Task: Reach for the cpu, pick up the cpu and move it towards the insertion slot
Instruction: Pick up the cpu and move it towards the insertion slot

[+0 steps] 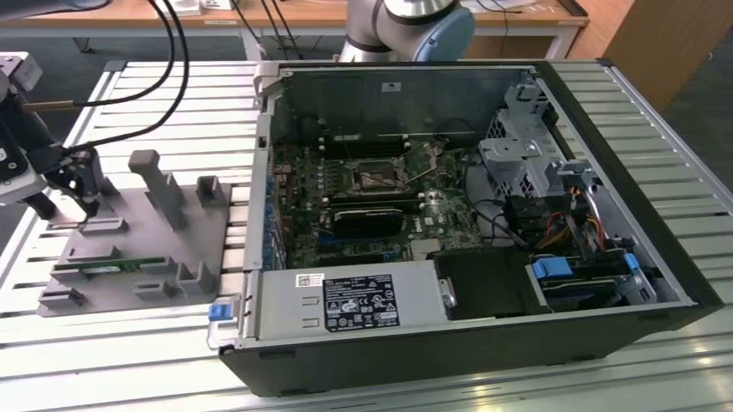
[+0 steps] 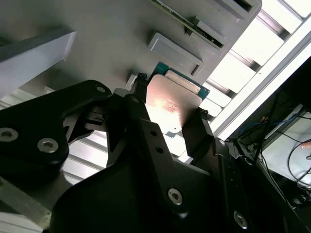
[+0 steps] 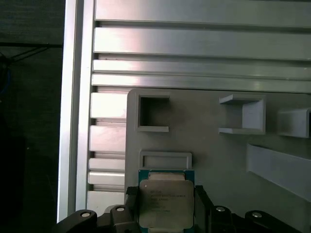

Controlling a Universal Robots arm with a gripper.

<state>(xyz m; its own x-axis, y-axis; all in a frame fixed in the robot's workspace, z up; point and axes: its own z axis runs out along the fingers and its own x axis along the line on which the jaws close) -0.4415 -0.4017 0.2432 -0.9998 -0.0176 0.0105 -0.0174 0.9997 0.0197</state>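
Note:
The cpu (image 3: 166, 201), a small square chip with a shiny metal top and green edge, sits between my two black fingers in both wrist views; its lid glints (image 2: 170, 104) in the second wrist view. My gripper (image 3: 165, 193) (image 2: 171, 97) has a finger against each of two opposite sides of the chip, just over the grey moulded tray (image 3: 214, 160). In the exterior view the gripper (image 1: 71, 206) hangs over the tray's far end (image 1: 149, 249), at the view's left. The insertion slot (image 1: 376, 178) lies in the open computer's motherboard, well to the right.
The black computer case (image 1: 641, 215) lies open on a slatted metal table (image 1: 149, 94). A green memory stick (image 1: 109, 268) rests in the tray's near part. Upright grey posts (image 1: 154, 176) rise from the tray beside the gripper. Black cables (image 1: 172, 51) hang above the table.

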